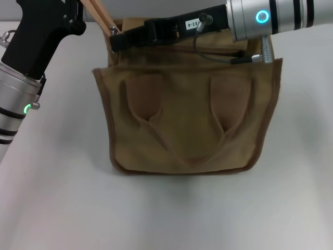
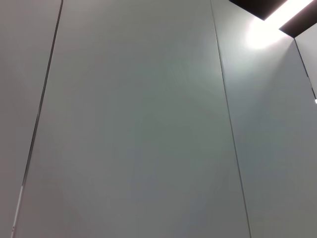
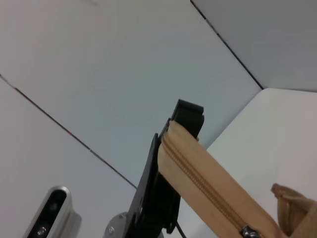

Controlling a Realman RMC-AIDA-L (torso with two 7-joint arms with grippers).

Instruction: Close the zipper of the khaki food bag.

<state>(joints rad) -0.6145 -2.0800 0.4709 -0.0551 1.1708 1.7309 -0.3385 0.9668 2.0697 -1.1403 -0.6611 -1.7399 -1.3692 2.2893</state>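
The khaki food bag lies in the middle of the white table, its looped handle flat on its front. My right arm reaches across the bag's top edge. My right gripper is at the bag's top left corner, shut on the small silver pull tab. In the right wrist view the tan zipper runs up from the pull tab to my left gripper, which is shut on the end of the zipper tape and holds it taut. In the head view the tape rises to the upper left.
The white table spreads around the bag. My left arm stands at the table's left side. The left wrist view shows only grey wall panels and a ceiling light.
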